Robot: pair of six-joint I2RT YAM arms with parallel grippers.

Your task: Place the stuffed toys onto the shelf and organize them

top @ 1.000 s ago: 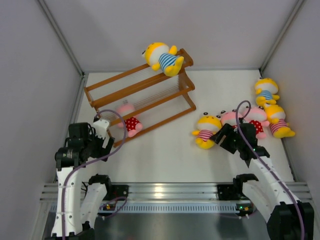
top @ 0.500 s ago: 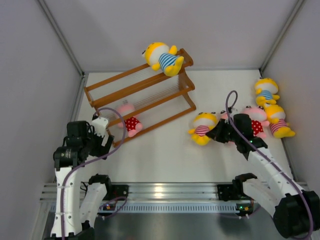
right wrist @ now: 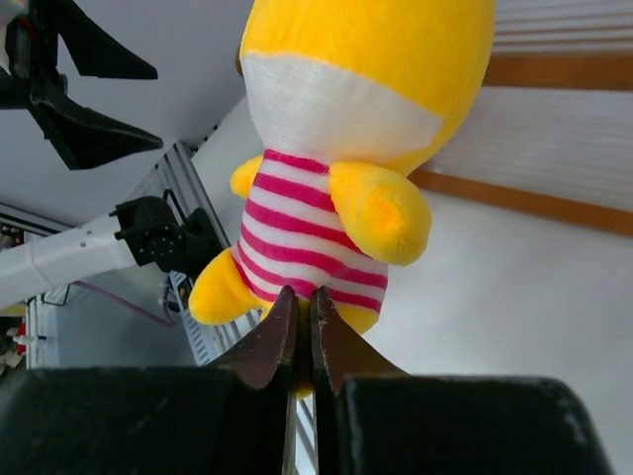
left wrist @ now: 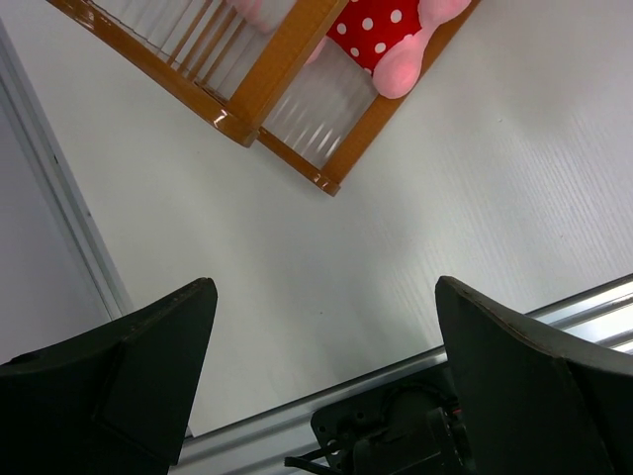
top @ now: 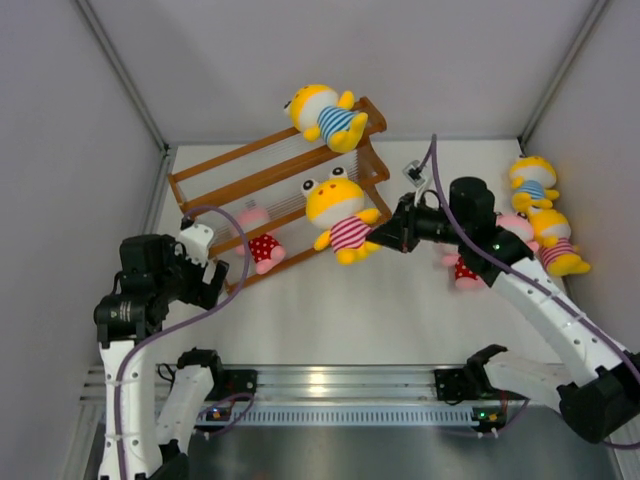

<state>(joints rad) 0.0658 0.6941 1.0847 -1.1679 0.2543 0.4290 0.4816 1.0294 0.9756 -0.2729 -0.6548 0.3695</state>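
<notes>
The white tabletop (top: 350,310) carries the shelf (top: 230,160) at a slant across its far left part: three stepped tiers of glossy orange-brown wooden bars with thin wire rungs between them. Your right arm reaches in from the right, its fingers (top: 383,238) pinched on the bottom edge of a yellow toy in a pink-white striped shirt (top: 343,218). From the right wrist they look almost shut, with only a fold of plush between them. That toy hangs in the air just in front of the middle tier, with its head toward the rungs and its feet toward the fingers. Its long axis therefore runs from the grip straight at the shelf, and I judge a short push forward and a lowering would seat it. It is soft and rounded, so expect it to flop. A blue-striped yellow toy (top: 325,112) lies on the top tier and a pink toy in red dots (top: 258,240) on the lowest. More toys (top: 535,182) wait at the right wall. Your left fingers (left wrist: 323,284) are spread wide and hold nothing, near the shelf's left end.
</notes>
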